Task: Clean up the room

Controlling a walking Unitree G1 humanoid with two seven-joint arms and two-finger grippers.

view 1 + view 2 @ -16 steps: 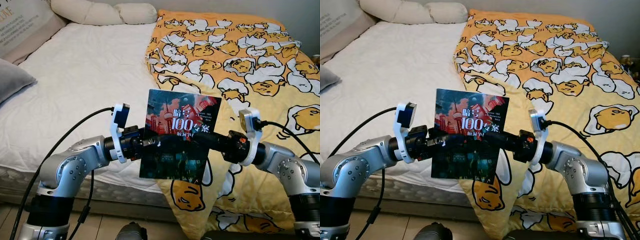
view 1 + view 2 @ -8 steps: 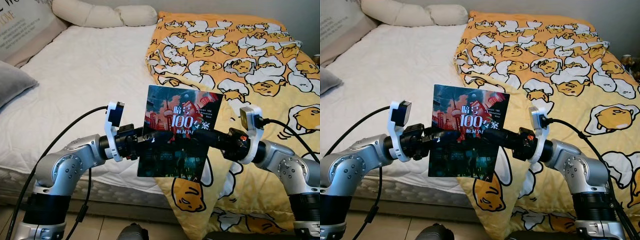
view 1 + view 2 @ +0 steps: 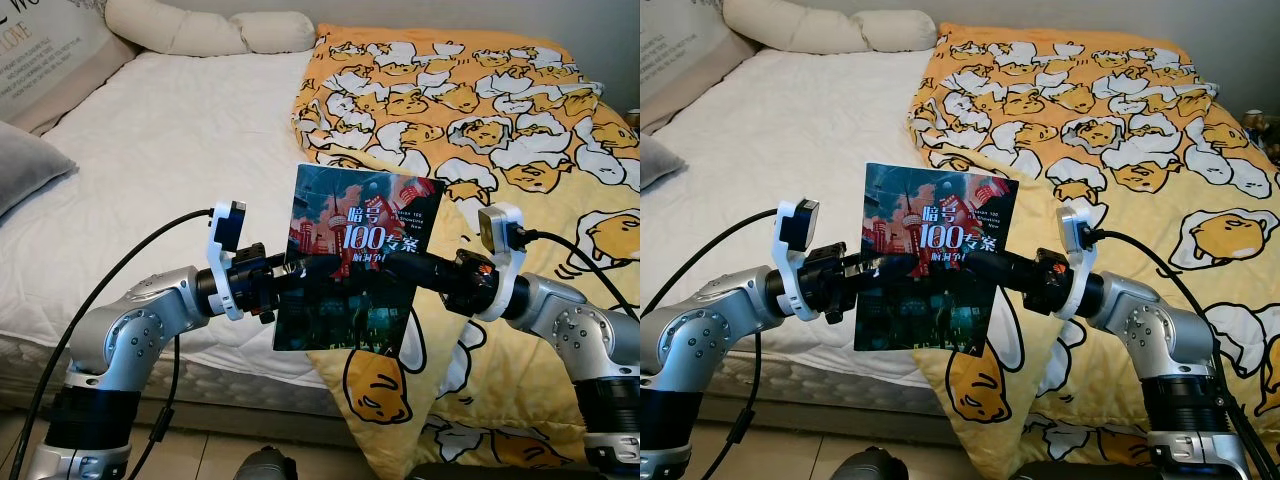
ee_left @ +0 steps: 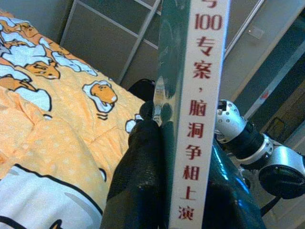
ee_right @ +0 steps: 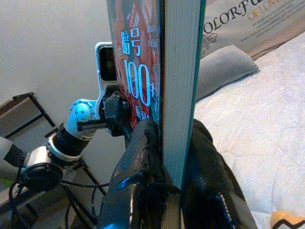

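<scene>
- The book (image 3: pixel 352 262) is held upright in the air in front of the robot, above the near edge of the bed (image 3: pixel 170 160), its dark cover with red and white lettering facing the head camera and tilted slightly.
- The left gripper (image 3: pixel 290 283) comes in from the left and clamps the book's left edge about halfway up; the left wrist view shows its black fingers (image 4: pixel 140 181) pressed against both sides of the white spine.
- The right gripper (image 3: pixel 395 266) reaches in from the right and grips the opposite edge at about the same height; in the right wrist view its fingers (image 5: pixel 143 162) are closed on either side of the page block.
- Just behind and beneath the book, the yellow blanket (image 3: pixel 500 130) printed with egg characters covers the right half of the bed and hangs over its near edge toward the floor.
- The left half of the bed shows bare white sheet, with a grey pillow (image 3: pixel 25 165) at the far left.
- Farthest away, cream pillows (image 3: pixel 205 28) lie along the head of the bed.
</scene>
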